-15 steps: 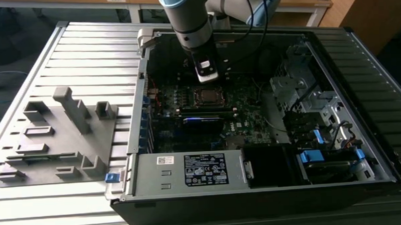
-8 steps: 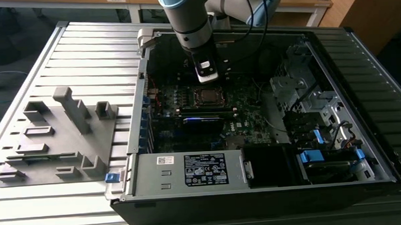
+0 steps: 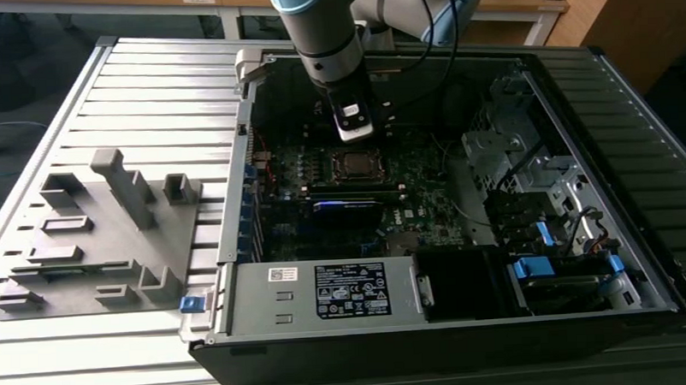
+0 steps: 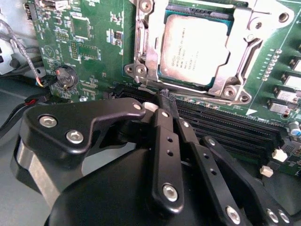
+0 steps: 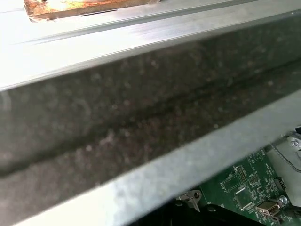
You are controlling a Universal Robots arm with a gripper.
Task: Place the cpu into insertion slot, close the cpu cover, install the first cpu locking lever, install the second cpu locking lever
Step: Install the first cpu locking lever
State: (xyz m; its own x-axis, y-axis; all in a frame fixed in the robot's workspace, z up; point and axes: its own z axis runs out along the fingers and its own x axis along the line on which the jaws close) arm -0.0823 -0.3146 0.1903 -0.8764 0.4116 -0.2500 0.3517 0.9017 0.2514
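The cpu (image 4: 195, 49) is seated in the insertion slot (image 4: 202, 10) on the green motherboard (image 4: 94, 42); its silver-grey top is seen through the square opening of the cpu cover (image 4: 244, 44), which is laid flat around it. The gripper (image 4: 165, 96) is held just beside the socket, over the long black memory slots (image 4: 225, 127); its black fingers (image 4: 162, 136) are brought together at the tips, and nothing is seen gripped between them. In the exterior view the gripper (image 3: 353, 128) is lowered into the open computer case (image 3: 616, 183), close above the socket; a grey fixture tray (image 3: 94, 244) is set on the slatted table (image 3: 134, 80) at the exterior view's left, apart from the case. In the first wrist view a metal case rail (image 5: 141, 113) is shown close up.
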